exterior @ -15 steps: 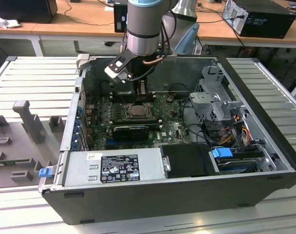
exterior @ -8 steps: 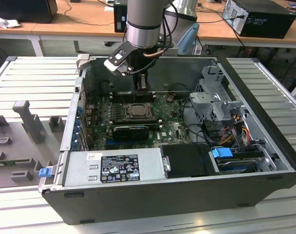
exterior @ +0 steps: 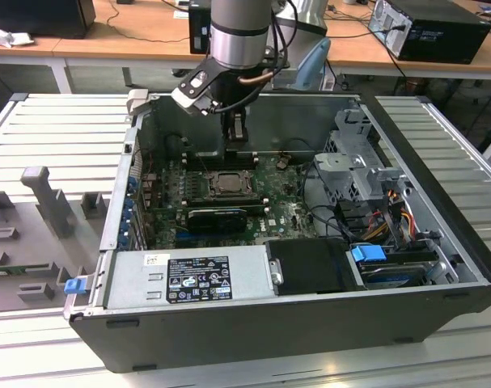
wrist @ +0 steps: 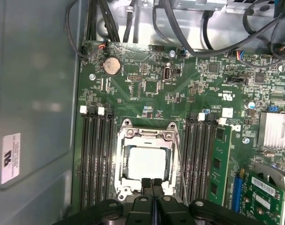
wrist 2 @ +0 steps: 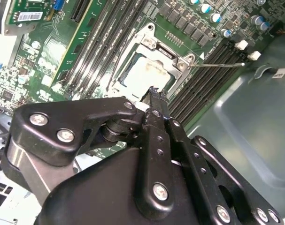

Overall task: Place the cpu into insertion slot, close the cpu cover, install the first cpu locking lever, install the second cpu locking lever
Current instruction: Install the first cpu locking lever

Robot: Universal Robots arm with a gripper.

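The cpu lies flat in its socket on the green motherboard, its pale silver top showing. The cpu cover, a silvery frame, lies down around it. In the second wrist view, the cpu shows inside the cover, and a thin locking lever sticks out from the socket's corner, unlatched. Another lever runs along one side of the socket. My gripper hovers at the socket's edge, shut with nothing between its black fingers. In the exterior view, the gripper hangs just behind the socket.
Rows of memory slots flank the socket on both sides. The grey case wall stands close beside the board. Black cables run along the board's edge. A drive cage and power supply fill the case around the board.
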